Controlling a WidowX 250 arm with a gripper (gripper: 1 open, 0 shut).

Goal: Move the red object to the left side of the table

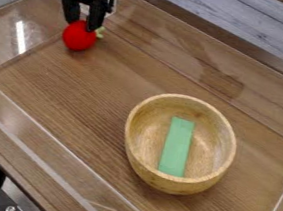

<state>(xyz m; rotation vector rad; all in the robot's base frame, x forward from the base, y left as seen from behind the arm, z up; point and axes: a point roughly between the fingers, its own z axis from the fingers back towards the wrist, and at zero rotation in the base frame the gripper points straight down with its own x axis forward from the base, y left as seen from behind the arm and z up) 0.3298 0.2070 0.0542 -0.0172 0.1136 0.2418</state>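
The red object [78, 37] is a small round toy with a green tip, lying on the table [88, 119] at its far left, near the acrylic wall. My gripper [86, 17] points straight down just above and behind it. Its dark fingers [69, 9] stand apart with nothing between them, and their tips end at the top of the red object. I cannot tell whether they still touch it.
A wooden bowl [136, 137] holding a flat green block [177, 147] stands at the right front. Clear acrylic walls [18, 7] edge the tabletop on the left, front and right. A grey plank wall runs behind.
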